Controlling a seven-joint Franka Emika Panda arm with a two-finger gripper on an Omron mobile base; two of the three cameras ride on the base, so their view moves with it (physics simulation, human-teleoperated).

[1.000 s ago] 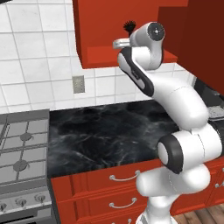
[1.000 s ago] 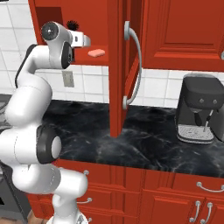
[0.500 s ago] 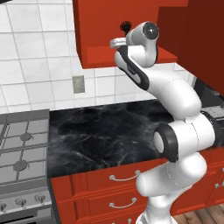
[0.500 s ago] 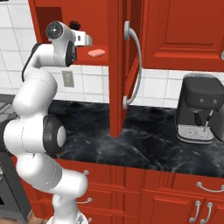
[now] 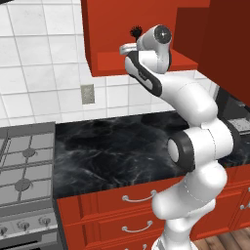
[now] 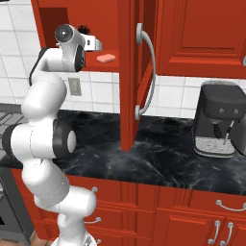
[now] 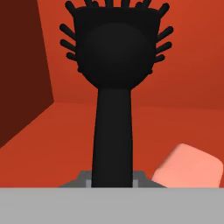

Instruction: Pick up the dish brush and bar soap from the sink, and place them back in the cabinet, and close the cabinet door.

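Brush (image 7: 114,65), light and stiff by its look, sits pinched low on its thin handle by the closed gripper (image 7: 112,181) inside the cabinet (image 5: 112,29), soap (image 7: 189,168) beside it, so it may pivot

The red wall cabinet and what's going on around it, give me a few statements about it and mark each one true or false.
1. The gripper is shut on the black dish brush with the round bristly head. True.
2. The salmon-pink bar soap lies in the sink. False: it lies on the floor of the glossy red wall cabinet.
3. The red cabinet door with the long silver bar handle is closed. False: it stands open, edge-on in the right base view.
4. A dark coffee machine stands on the black marbled counter. True.
5. The brush's bristly head points down at the counter. False: it points into the cabinet.
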